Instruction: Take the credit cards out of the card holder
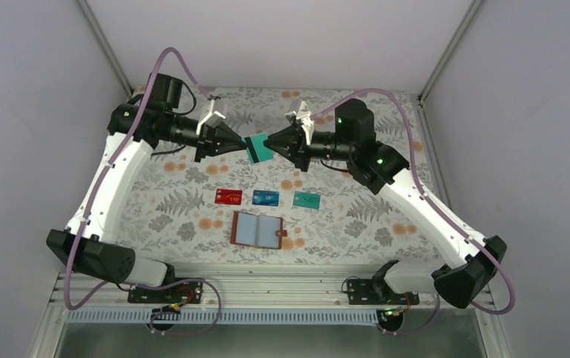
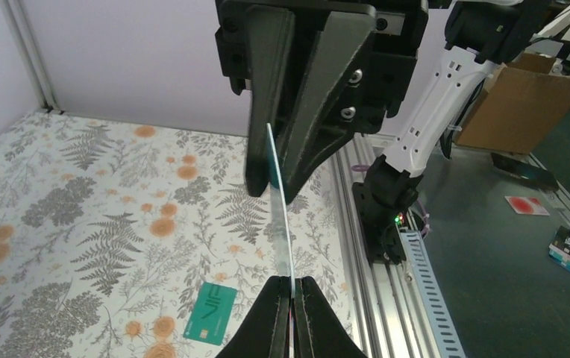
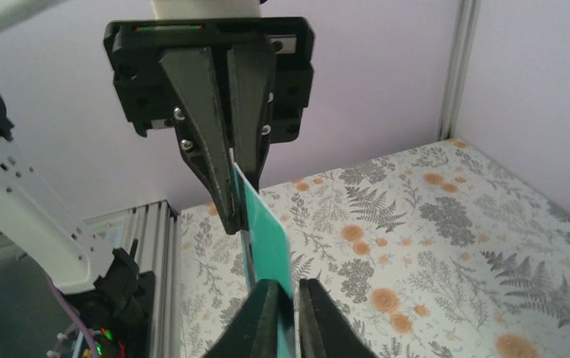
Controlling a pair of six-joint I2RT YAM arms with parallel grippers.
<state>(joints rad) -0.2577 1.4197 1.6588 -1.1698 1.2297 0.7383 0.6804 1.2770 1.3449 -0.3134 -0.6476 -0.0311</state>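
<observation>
A teal credit card [image 1: 258, 149] hangs in mid-air between both grippers, seen edge-on in the left wrist view [image 2: 280, 224] and as a teal face in the right wrist view [image 3: 263, 216]. My left gripper [image 1: 243, 145] [image 2: 293, 280] is shut on its left end. My right gripper [image 1: 268, 142] [image 3: 297, 282] has its jaws around the other end, almost closed, with a thin gap still showing beside the card. The card holder [image 1: 258, 230] lies open on the table, pale pockets up. Red [image 1: 227, 196], blue [image 1: 265, 198] and teal [image 1: 307, 200] [image 2: 210, 313] credit cards lie in a row behind it.
A floral mat [image 1: 192, 201] covers the table. White walls enclose the back and both sides. An aluminium rail [image 1: 282, 287] with the arm bases runs along the near edge.
</observation>
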